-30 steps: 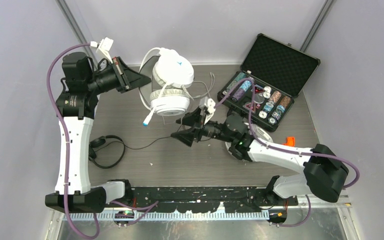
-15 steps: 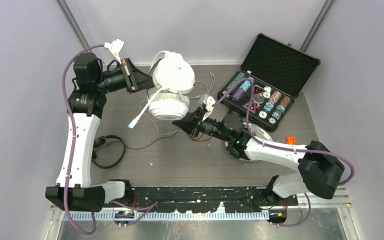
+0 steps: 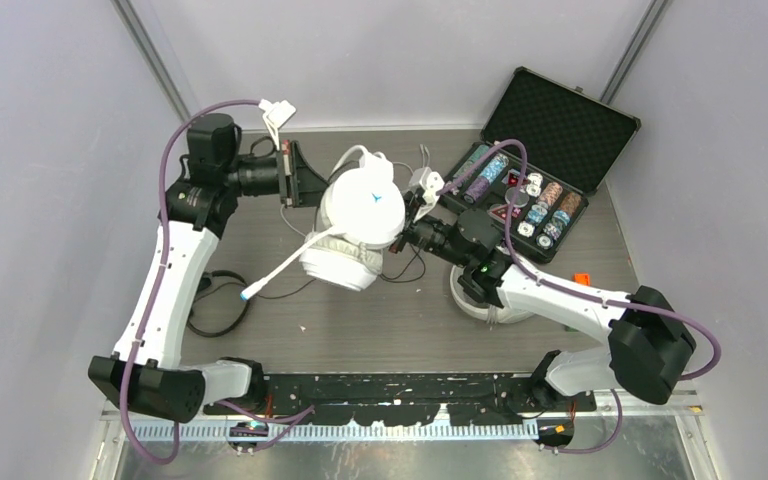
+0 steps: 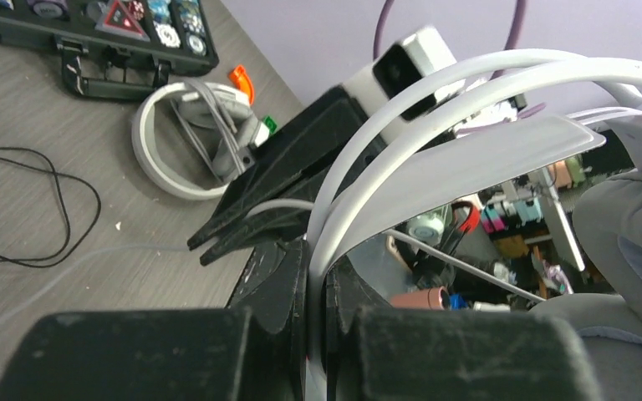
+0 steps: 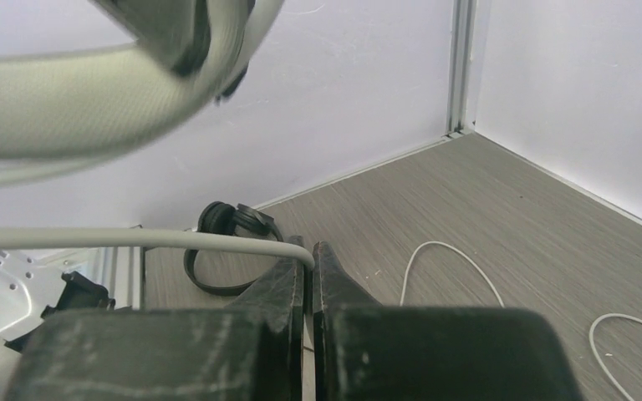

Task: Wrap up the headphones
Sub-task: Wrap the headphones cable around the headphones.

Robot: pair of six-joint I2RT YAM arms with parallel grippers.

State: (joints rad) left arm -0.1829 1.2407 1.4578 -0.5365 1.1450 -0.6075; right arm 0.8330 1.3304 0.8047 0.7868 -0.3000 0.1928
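A large white pair of headphones [image 3: 362, 208] hangs above the table's middle. My left gripper [image 3: 309, 188] is shut on its headband [image 4: 435, 125], which runs up between the jaws of the left gripper [image 4: 318, 255]. My right gripper [image 3: 408, 238] sits just right of the cups, shut on the thin white cable [image 5: 134, 238] that bends into the tips of the right gripper [image 5: 309, 246]. The white boom [image 3: 278, 272] points down-left. A second white headset [image 3: 487, 297] lies under the right arm. A small black headset [image 3: 215, 300] lies at the near left.
An open black case of poker chips [image 3: 535, 175] stands at the back right, with a small orange piece [image 3: 581, 281] near it. Loose white cable [image 5: 456, 261] and thin black cable [image 4: 54, 209] trail over the grey table. Walls close in on the left, back and right.
The left arm swung the white headphones right and nearer, over the table's middle. The right gripper closed on the white cable and moved back, beside the cups.
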